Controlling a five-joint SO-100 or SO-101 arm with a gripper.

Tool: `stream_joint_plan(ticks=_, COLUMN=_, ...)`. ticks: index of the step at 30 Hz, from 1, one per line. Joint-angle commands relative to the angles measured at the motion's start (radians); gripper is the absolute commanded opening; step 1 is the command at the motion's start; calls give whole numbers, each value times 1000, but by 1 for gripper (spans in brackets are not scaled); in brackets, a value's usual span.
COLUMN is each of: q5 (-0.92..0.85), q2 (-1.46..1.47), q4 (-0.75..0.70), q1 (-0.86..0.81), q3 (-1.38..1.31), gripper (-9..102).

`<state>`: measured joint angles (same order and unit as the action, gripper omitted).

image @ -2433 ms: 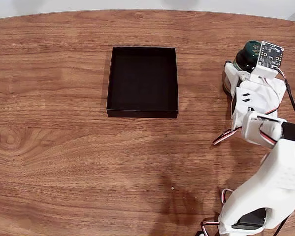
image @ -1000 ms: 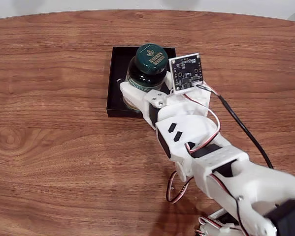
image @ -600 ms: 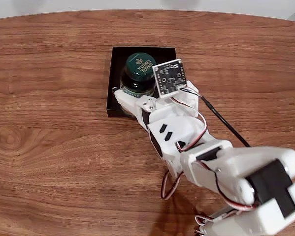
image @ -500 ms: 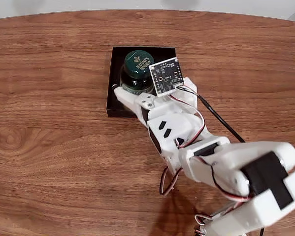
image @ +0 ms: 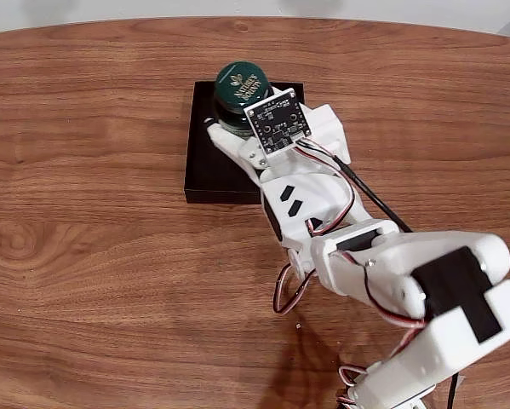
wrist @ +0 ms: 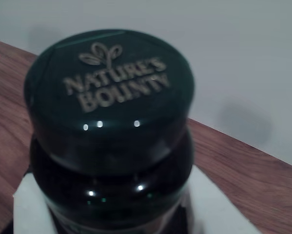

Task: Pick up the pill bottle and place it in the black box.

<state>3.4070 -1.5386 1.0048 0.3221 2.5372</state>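
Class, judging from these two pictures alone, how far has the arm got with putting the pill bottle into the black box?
Done: the pill bottle is picked up, clamped in the gripper. In hand: it sits over the far end of the black box in the fixed view; whether it touches the floor cannot be told. Left: releasing it and backing away.

Pill bottle: small, dark glass body, dark green screw cap with "Nature's Bounty" in raised letters; upright, over the far part of the black box. In the wrist view the pill bottle stands between two white fingers.
Black box: shallow, square, matte black, low walls; flat on the wooden bench, much wider than the bottle.
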Motion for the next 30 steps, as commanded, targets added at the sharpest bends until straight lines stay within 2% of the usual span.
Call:
stream_joint_plan(ticks=1, q5=6, q2=28, q4=74, q1=2, q3=-91, gripper=9)
stream_joint_plan(ticks=11, q5=3, q2=192, q4=138, q1=21, q3=-132, gripper=8)
stream_joint_plan(ticks=30, q5=25, q2=367, q4=104, q1=-9, q3=-262, gripper=8)
